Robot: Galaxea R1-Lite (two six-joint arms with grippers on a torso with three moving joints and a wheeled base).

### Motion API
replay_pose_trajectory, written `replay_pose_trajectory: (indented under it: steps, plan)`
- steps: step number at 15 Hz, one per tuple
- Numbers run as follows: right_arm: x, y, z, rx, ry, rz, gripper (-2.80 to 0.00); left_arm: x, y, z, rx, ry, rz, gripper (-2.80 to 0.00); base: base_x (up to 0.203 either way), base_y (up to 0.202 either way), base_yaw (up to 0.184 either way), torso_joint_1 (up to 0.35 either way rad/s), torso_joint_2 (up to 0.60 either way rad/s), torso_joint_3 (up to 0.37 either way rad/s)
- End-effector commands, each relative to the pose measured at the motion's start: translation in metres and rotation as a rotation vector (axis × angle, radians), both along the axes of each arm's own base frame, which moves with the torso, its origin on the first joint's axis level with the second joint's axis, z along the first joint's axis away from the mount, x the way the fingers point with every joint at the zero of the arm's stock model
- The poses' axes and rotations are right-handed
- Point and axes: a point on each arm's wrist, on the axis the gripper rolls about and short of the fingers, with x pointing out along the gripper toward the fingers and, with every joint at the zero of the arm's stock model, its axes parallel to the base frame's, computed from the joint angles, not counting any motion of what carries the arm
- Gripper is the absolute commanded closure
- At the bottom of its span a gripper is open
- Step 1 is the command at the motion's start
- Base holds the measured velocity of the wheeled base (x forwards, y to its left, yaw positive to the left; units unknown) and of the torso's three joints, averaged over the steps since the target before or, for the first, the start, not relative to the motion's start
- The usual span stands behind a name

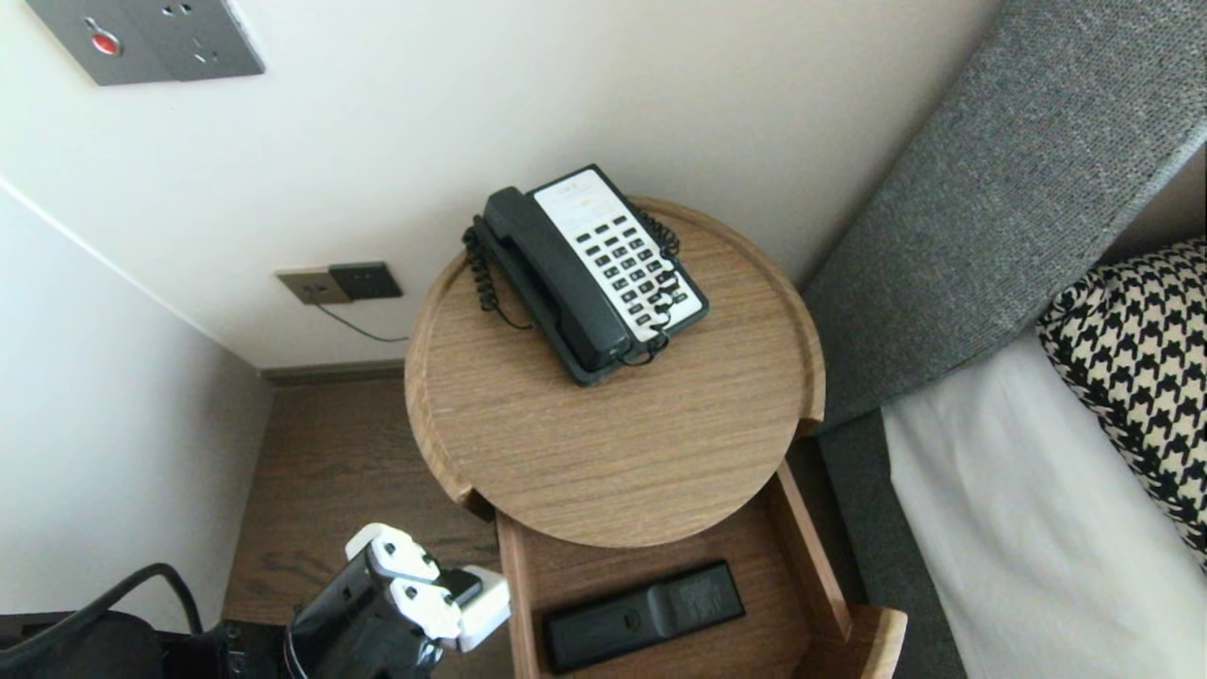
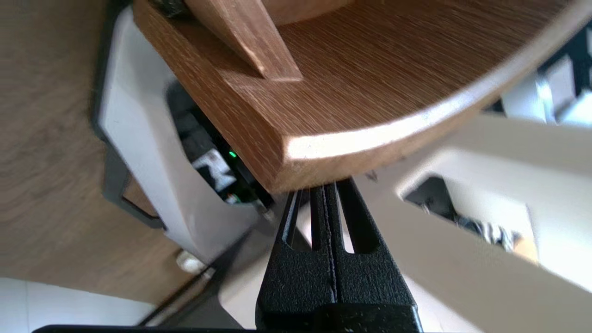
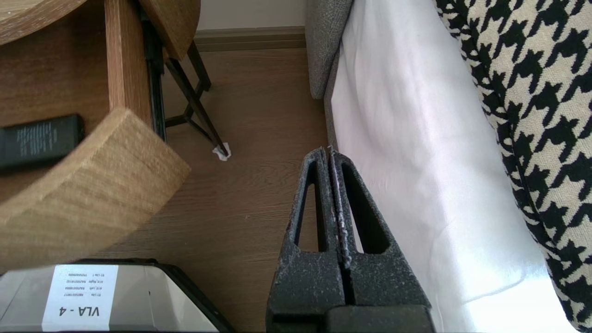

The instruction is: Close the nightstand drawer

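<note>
A round wooden bedside table (image 1: 622, 443) has its drawer (image 1: 801, 556) pulled out, with a black remote control (image 1: 641, 613) lying inside. My left arm's wrist (image 1: 415, 594) sits low beside the drawer's left wall. My left gripper (image 2: 323, 187) is shut with nothing in it. Its tips end at the lower edge of the drawer's curved wooden front (image 2: 370, 92), and I cannot tell whether they touch it. My right gripper (image 3: 329, 150) is shut and empty, hanging over the floor between the drawer front (image 3: 92, 185) and the bed.
A black and white telephone (image 1: 589, 269) stands at the back of the tabletop. To the right are a grey headboard (image 1: 1000, 207), a white sheet (image 1: 1037, 528) and a houndstooth pillow (image 1: 1141, 377). Wall sockets (image 1: 339, 283) lie behind. The robot's base (image 3: 78, 296) is below the drawer.
</note>
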Motion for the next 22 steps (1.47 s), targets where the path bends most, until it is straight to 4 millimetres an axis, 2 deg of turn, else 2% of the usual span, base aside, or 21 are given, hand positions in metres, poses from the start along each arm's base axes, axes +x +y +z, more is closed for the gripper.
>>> replay_pose_trajectory:
  steps: [1, 8, 14, 22]
  plan:
    - [0.000, 0.000, 0.000, -0.001, -0.003, 0.000, 0.00, 0.004, -0.002, 0.000, 0.005, -0.020, 0.026, 0.00, 0.000, 0.000, 0.000, 0.000, 0.00, 0.000]
    - [0.000, 0.000, 0.000, -0.001, -0.003, 0.000, 0.00, 0.043, 0.004, 0.011, -0.065, -0.139, 0.204, 0.00, 0.000, 0.000, 0.000, 0.000, 0.00, 0.000]
    - [0.000, 0.000, 0.000, -0.001, -0.003, 0.000, 0.00, 0.066, 0.008, 0.018, -0.144, -0.208, 0.298, 0.00, 0.000, 0.000, 0.000, 0.000, 0.00, 0.000]
    - [0.000, 0.000, 0.000, -0.001, -0.005, 0.000, 0.00, 0.076, 0.009, 0.026, -0.206, -0.261, 0.371, 0.00, 0.000, 0.000, 0.000, 0.000, 0.00, 0.000]
